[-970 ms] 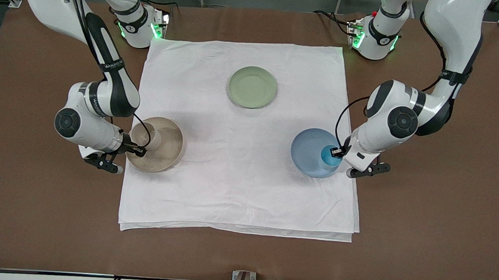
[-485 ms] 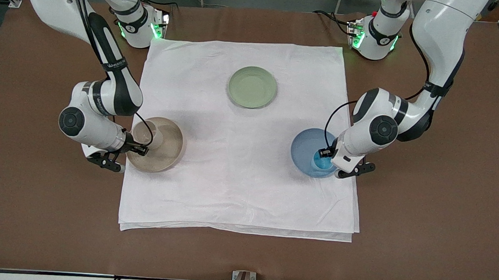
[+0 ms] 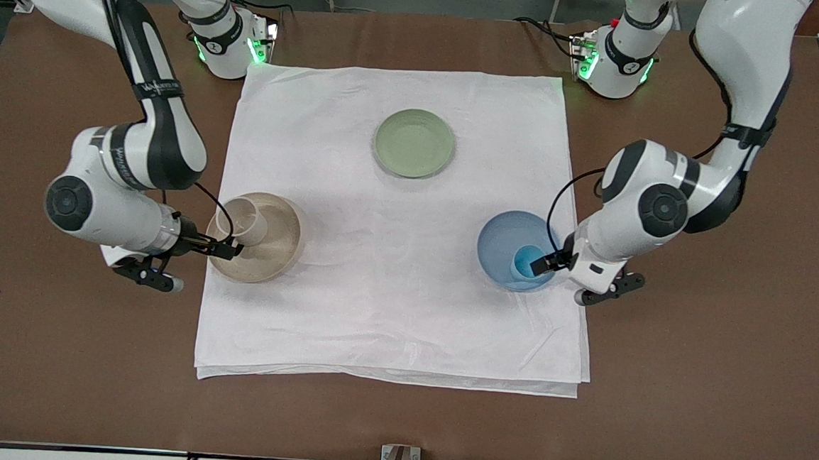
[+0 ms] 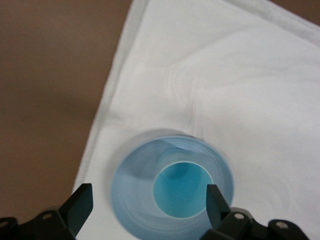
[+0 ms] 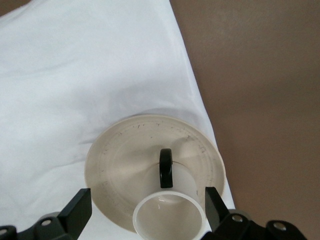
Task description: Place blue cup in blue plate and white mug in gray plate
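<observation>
The blue cup (image 3: 527,261) stands upright in the blue plate (image 3: 499,244), toward the plate's edge at the left arm's end. My left gripper (image 3: 548,265) is open and empty, well above the cup. In the left wrist view the cup (image 4: 182,189) and plate (image 4: 131,200) lie between the spread fingers (image 4: 80,205). The white mug (image 3: 241,221) stands upright on the gray plate (image 3: 277,240). My right gripper (image 3: 220,247) is open and empty well above the plate. The right wrist view shows the mug (image 5: 169,212), its dark handle (image 5: 165,168) and the plate (image 5: 125,150).
A sage-green plate (image 3: 415,143) lies on the white cloth (image 3: 390,314), farther from the front camera, between the two arms' bases. The cloth covers the middle of the brown table (image 3: 714,362). The cloth's edges run close beside both task plates.
Both grippers have let go and risen above the cup and the mug. Cup and mug stay on their plates.
</observation>
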